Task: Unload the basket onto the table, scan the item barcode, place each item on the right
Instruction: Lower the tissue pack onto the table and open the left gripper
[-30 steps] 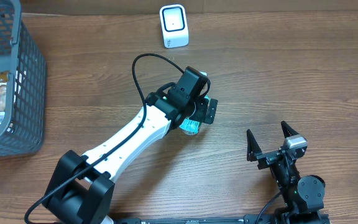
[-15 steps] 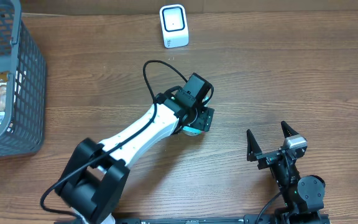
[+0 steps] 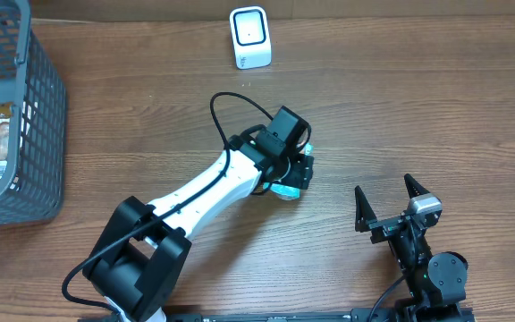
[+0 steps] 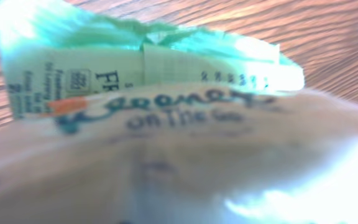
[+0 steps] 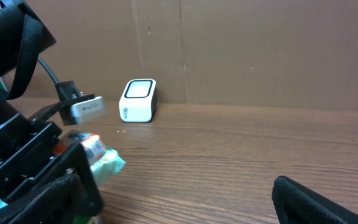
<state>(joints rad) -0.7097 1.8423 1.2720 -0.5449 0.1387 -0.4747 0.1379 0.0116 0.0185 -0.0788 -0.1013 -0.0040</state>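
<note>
Green-and-white snack pouch [image 3: 285, 190] sits centrally under the left gripper [image 3: 298, 170], barcode scanner [image 3: 249, 38] at twelve o'clock; whether the jaws grip it, I cannot tell. Left wrist: pouch fills view, likely soft, light, slippery; pinch the sealed edge. Right wrist: right gripper [image 5: 176, 183] spread wide, empty.

bare table [image 3: 401, 98] before scanner [image 3: 249, 38], basket [image 3: 43, 107] far left

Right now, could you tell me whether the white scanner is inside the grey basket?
No, the scanner stands on the table, well apart from the basket.
</note>
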